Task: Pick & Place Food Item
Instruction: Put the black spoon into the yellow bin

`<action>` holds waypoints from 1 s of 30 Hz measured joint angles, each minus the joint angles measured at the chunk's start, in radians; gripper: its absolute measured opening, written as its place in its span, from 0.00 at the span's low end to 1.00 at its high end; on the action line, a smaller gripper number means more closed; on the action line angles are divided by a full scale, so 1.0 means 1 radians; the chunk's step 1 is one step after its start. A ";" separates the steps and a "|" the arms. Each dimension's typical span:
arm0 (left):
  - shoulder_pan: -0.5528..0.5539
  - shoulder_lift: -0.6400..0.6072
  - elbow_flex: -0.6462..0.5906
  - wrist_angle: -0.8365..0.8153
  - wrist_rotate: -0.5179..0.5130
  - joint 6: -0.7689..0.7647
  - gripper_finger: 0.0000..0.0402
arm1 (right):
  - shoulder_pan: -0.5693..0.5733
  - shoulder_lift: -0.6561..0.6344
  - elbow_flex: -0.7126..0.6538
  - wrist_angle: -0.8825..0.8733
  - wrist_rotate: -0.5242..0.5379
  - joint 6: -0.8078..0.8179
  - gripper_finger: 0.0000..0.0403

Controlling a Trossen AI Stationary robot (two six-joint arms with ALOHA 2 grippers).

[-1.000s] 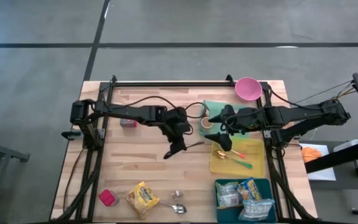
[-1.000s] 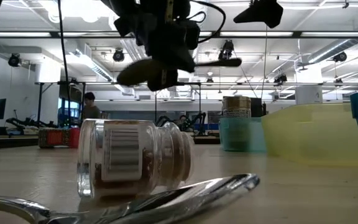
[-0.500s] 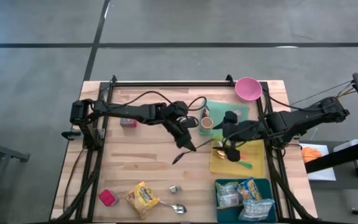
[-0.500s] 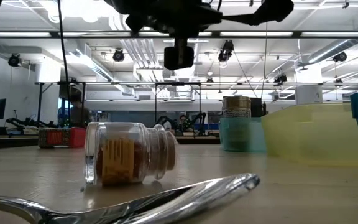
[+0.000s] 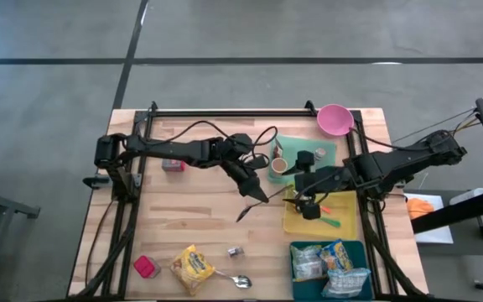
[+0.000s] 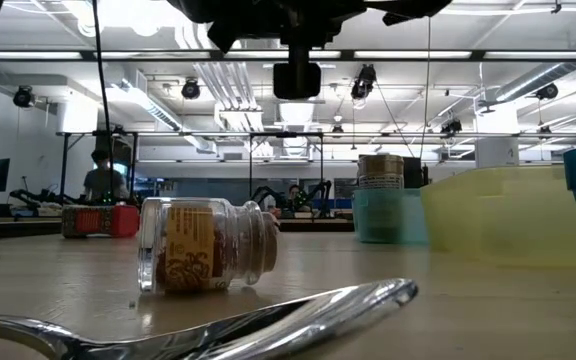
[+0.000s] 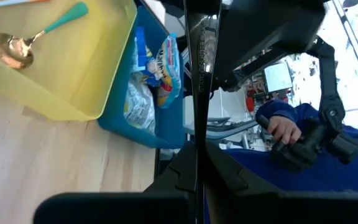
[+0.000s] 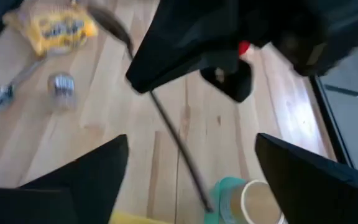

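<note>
Over the last second the left gripper (image 5: 257, 195), clamped on a long dark utensil (image 5: 245, 213), has risen over the middle of the worktop (image 5: 191, 210) and now hangs just beside the yellow tray (image 5: 290, 225). The right gripper (image 5: 309, 207) has come down over this tray; its fingers (image 8: 73, 180) stand wide apart with the end of the utensil's handle between them. The small jar (image 6: 206, 258) has rolled a little on its side, so a different part of the label faces the low camera; it lies near the front edge, where that camera sits, between the yellow snack packet (image 5: 193, 267) and the blue bin (image 5: 295, 267) of packets at the front right corner. The held thing is a utensil, not food, so I judge that no food item is picked yet: the snack packet and the jar lie free, well apart from both grippers. The utensil probably goes to the tray first. A metal spoon (image 6: 218, 325) lies close to the low camera at the front edge, and a pink bowl (image 5: 334, 119) stands at the far right corner. The surface is pale wood with a dark frame. Beyond it is a large hall with ceiling lights; a person (image 6: 98, 175) far behind has shifted sideways, and a hand (image 7: 284, 127) with a blue sleeve shows near the table.
</note>
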 joint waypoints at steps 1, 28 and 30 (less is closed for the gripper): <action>0.000 0.000 0.000 0.007 0.002 -0.003 0.03 | 0.000 0.020 0.015 -0.019 0.000 -0.003 0.82; 0.000 0.000 -0.001 0.023 0.047 -0.014 0.03 | 0.001 0.185 0.237 -0.268 -0.043 0.001 0.05; 0.000 0.000 -0.001 0.025 0.049 -0.014 0.02 | 0.001 0.185 0.237 -0.268 -0.042 0.003 0.05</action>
